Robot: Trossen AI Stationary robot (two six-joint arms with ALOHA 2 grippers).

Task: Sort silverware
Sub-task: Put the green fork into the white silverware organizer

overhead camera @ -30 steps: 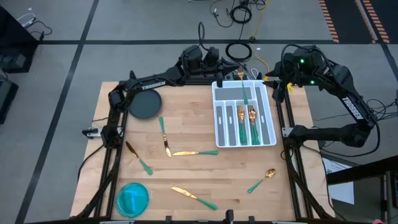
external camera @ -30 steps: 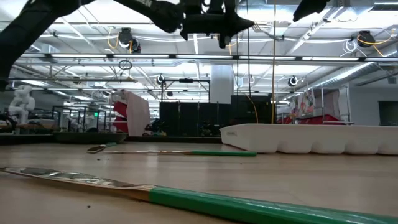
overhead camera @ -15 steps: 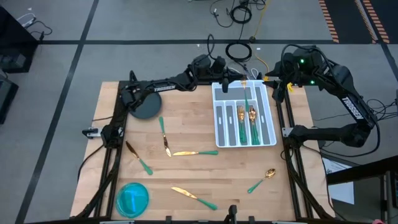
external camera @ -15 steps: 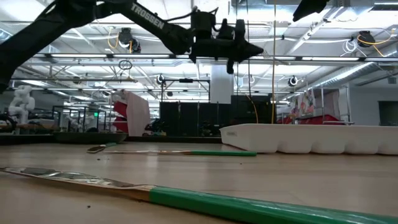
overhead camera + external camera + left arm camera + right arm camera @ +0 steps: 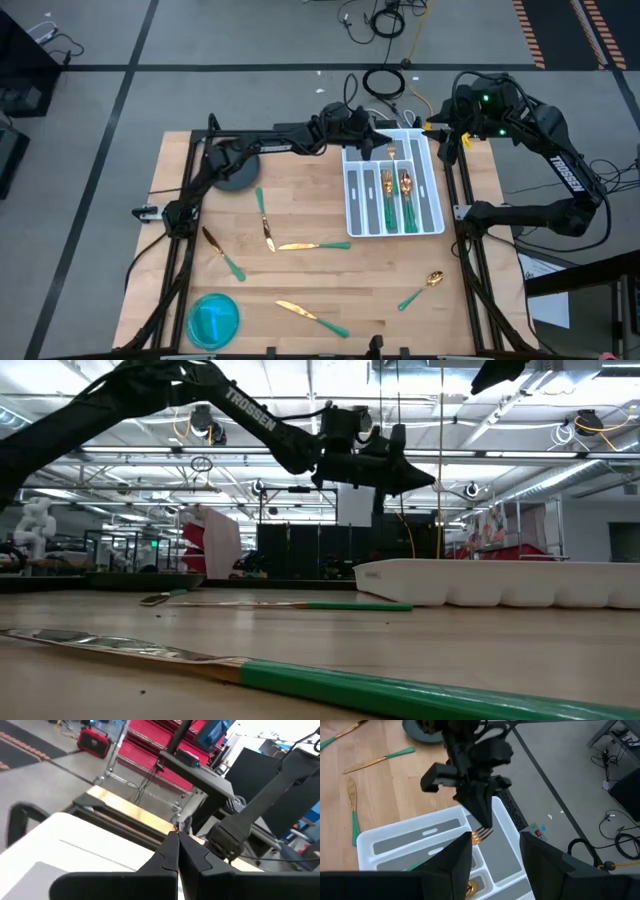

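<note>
A: Reaching across the far edge of the surface (image 5: 300, 280), your left end effector (image 5: 385, 148) hangs above the far end of the white slotted tray (image 5: 434, 190). Its fingers (image 5: 172, 855) are pressed together on a fork (image 5: 481, 836), whose gold tines show just under them in the right wrist view, over the tray's far compartments.

B: And your right end effector (image 5: 495, 865)?

A: It waits off the surface's far right corner, fingers set moderately apart, holding nothing.

B: Where does the rest of the silverware lie?

A: In the tray, two gold-headed pieces (image 5: 396, 184) rest in the middle slots, green handles toward the near edge. On the bare surface, a piece (image 5: 263, 218) lies near the dark plate (image 5: 232, 170), with another (image 5: 312, 245) just beside its near end. A third (image 5: 223, 253) sits toward the left edge, a knife (image 5: 312, 317) near the front edge beside the blue bowl (image 5: 213, 320), and a spoon (image 5: 421, 289) toward the front right.
</note>
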